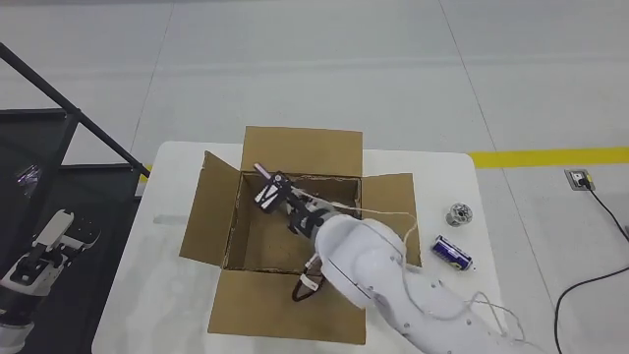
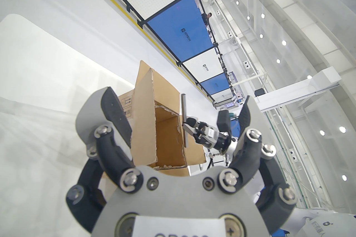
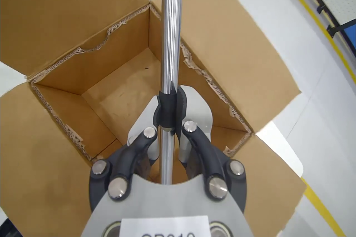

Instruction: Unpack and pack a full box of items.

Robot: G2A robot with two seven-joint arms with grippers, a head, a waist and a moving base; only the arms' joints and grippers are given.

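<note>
Here, right hand (image 3: 169,107) gripping rod (image 3: 171,27), over box (image 3: 125,35)

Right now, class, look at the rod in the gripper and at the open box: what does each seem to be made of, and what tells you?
The rod looks like polished metal, probably steel: it is silvery, with mirror-like streaks along its length. The box is corrugated cardboard, matt brown; its torn edges show the fluted layer.

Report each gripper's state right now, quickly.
Left gripper: open, holding nothing.
Right gripper: closed on a metal rod, above the open box.
</note>
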